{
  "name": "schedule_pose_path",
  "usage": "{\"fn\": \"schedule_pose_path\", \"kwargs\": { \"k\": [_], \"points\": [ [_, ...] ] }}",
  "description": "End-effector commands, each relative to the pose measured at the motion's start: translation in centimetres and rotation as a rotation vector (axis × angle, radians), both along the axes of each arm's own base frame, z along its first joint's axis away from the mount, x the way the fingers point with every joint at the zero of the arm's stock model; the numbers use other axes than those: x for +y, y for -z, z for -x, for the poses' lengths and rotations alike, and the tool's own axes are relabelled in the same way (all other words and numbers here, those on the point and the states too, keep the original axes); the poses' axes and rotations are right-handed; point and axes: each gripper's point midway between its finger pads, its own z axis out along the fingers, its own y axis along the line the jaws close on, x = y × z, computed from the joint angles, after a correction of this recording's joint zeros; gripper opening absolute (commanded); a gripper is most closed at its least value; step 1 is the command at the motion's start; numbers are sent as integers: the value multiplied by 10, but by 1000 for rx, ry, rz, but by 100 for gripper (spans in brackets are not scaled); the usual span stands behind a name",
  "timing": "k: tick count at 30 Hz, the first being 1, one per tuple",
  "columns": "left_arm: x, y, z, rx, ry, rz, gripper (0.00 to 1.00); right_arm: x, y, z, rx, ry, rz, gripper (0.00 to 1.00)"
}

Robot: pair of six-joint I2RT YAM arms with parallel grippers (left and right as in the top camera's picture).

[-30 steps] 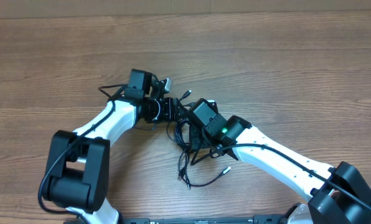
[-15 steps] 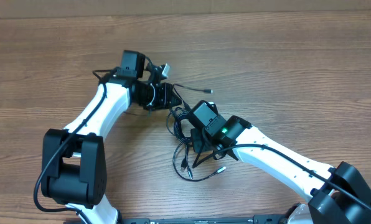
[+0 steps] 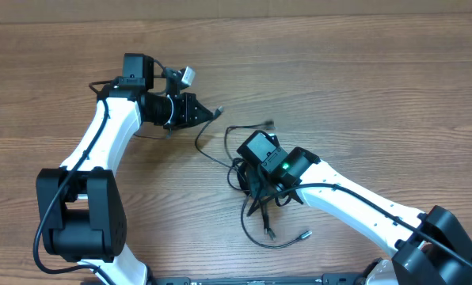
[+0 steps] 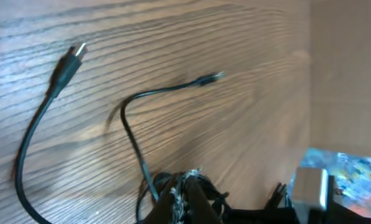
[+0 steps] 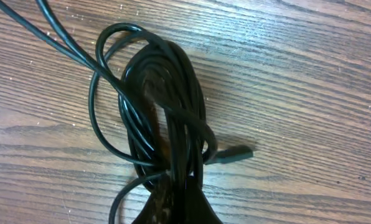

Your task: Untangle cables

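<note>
L jaws farther up-left, shut on nothing; R jaws tight on bundle (image 5: 167, 93)

The cables (image 5: 173, 81) — smooth plastic sheathing (faintly glossy); the table (image 3: 378, 79) — matt grained wood.

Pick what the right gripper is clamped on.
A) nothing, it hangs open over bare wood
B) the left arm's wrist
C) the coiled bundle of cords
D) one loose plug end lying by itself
C: in the right wrist view the right gripper closes on the near end of the coiled bundle of cords, while the left gripper holds nothing.
</note>
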Motion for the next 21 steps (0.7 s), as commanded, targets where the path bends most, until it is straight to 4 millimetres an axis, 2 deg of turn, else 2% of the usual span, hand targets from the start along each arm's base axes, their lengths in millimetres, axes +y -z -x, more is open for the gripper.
{"fn": "schedule_pose_path", "kwargs": {
  "k": [1,3,5,6,7,11,12,15,17,19,21],
  "points": [
    [12,-1,-7,-5,-33,-37,4,-3,-1,1,-9,-12,14,4],
    [20,8,-3,46,-72,-95,6,-2,-2,0,-13,-12,11,4],
    [28,20,5,102,-99,-172,19,-1,-2,-1,-18,-11,4,4],
    [27,22,11,131,-92,-183,31,1,-3,-2,-22,-1,-5,6],
    [26,23,15,145,-87,-185,36,2,-3,-3,-23,21,-15,8],
    [9,28,40,225,-27,-200,54,14,-6,-5,-16,32,-78,13],
    [-7,38,58,260,26,-213,64,16,-6,-4,-8,43,-92,29],
    [-19,61,86,352,33,-262,70,15,-6,-4,-5,51,-93,48],
    [-23,73,99,391,28,-289,71,15,-6,-4,-1,70,-96,56],
    [-17,90,104,405,-11,-349,73,12,-6,-6,6,110,-101,58],
    [-9,99,96,371,-53,-397,79,8,-5,-9,12,144,-103,58]
  ]
}}
